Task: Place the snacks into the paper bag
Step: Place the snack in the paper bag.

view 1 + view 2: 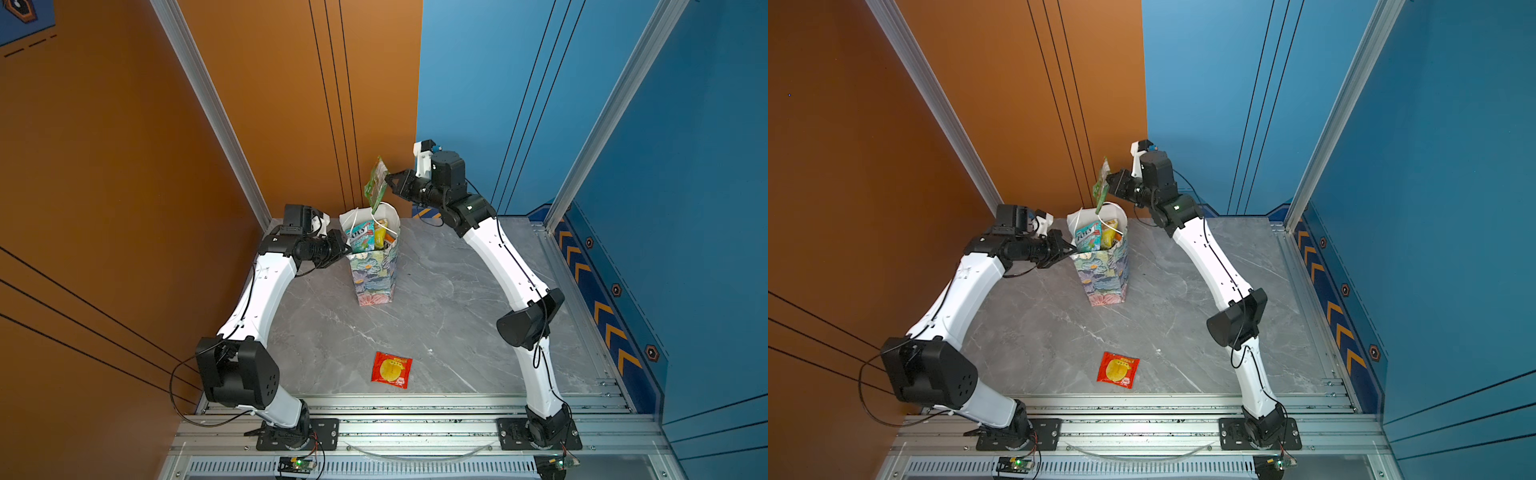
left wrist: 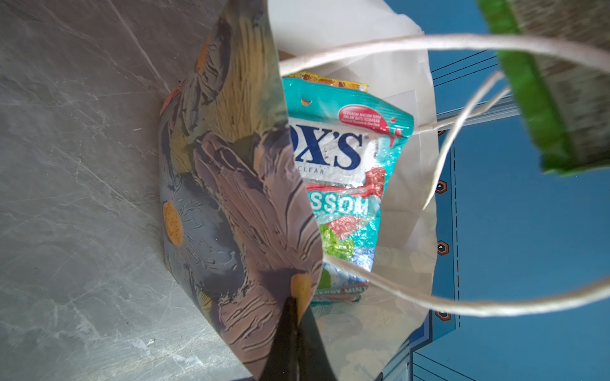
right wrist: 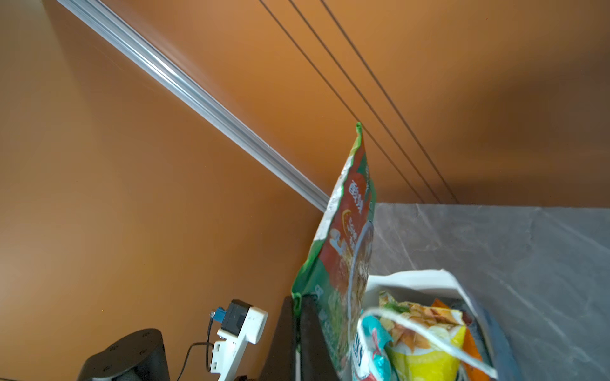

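Two robot arms work at a flowered paper bag (image 1: 376, 276) standing upright on a grey table (image 1: 449, 332). The left gripper (image 1: 344, 246) is clamped narrow on the bag's rim, apparently to steady it and keep its mouth open. The right gripper (image 1: 387, 180), jaws pinched on a green pouch (image 1: 375, 187), hangs it on edge just above the opening. Several packets (image 1: 359, 240) sit inside; a red sachet (image 1: 391, 370) lies on the table, well apart.

Upright floral paper bag (image 1: 376, 274), teal packet (image 1: 360, 239) inside, green pouch (image 1: 376, 185) above mouth, red-yellow sachet (image 1: 391, 370) apart
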Robot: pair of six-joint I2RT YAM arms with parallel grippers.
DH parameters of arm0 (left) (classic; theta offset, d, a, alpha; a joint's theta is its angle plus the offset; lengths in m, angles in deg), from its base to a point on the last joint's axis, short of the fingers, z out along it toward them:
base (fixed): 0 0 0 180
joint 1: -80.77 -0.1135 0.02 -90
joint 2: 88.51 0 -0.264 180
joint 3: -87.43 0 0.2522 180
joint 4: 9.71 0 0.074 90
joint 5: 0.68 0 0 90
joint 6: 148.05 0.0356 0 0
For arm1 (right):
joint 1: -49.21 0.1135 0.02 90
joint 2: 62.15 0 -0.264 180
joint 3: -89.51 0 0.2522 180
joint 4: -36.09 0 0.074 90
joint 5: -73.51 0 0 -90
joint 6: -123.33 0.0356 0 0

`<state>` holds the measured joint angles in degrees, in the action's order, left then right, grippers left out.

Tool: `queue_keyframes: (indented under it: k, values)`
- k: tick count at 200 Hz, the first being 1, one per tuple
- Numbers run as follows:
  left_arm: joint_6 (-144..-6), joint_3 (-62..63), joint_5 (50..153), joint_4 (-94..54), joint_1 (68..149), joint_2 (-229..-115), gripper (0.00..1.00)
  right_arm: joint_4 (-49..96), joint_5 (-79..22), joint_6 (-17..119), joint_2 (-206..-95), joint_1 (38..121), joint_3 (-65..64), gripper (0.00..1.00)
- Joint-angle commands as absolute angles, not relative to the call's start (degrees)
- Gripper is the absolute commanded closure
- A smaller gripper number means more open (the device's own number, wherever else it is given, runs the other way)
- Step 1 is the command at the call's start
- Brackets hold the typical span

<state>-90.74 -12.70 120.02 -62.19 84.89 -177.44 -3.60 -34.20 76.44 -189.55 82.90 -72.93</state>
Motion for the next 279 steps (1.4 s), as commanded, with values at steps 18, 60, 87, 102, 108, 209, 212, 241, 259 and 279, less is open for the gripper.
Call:
queue_keyframes:
  k: [18, 60, 87, 102, 108, 209, 212, 241, 259, 279]
  values:
    - [-90.99, -12.56, 122.2, -60.75, 84.58, -175.79, 1.0, -1.48, -37.23, 77.63, -189.9, 85.71, -74.61, 1.0]
    - [-90.96, -12.46, 122.23, -60.82, 84.46, -175.52, 1.0, -4.61, -35.41, 77.96, -189.26, 87.44, -73.56, 1.0]
    - [-90.91, -12.39, 122.47, -60.82, 84.27, -175.42, 1.0, -3.22, -34.25, 78.81, -186.66, 87.88, -67.69, 1.0]
    - [-90.91, -12.37, 122.52, -60.77, 84.2, -175.35, 1.0, -2.14, -32.89, 78.77, -184.59, 88.06, -63.53, 1.0]
    - [-90.84, -12.33, 122.58, -60.78, 84.11, -175.27, 1.0, -1.21, -32.16, 78.75, -183.46, 88.15, -61.58, 1.0]
    - [-90.86, -12.37, 122.88, -60.82, 83.69, -175.23, 1.0, 11.4, -23.12, 82.84, -169.47, 87.62, -35.27, 1.0]
    - [-90.87, -12.37, 122.89, -60.78, 83.72, -175.21, 1.0, 11.7, -22.94, 82.97, -169.25, 87.62, -34.73, 1.0]
    - [-90.95, -12.49, 122.77, -60.8, 83.75, -175.23, 1.0, 12.56, -23.23, 84.41, -168.81, 87.66, -31.65, 1.0]
    - [-90.95, -12.55, 122.88, -60.82, 83.76, -175.22, 1.0, 13.13, -23.37, 85.34, -169.12, 87.97, -30.19, 1.0]
    - [-90.98, -12.47, 122.87, -60.75, 83.76, -175.13, 1.0, 13.36, -22.2, 85.97, -169.3, 88.56, -28.66, 1.0]
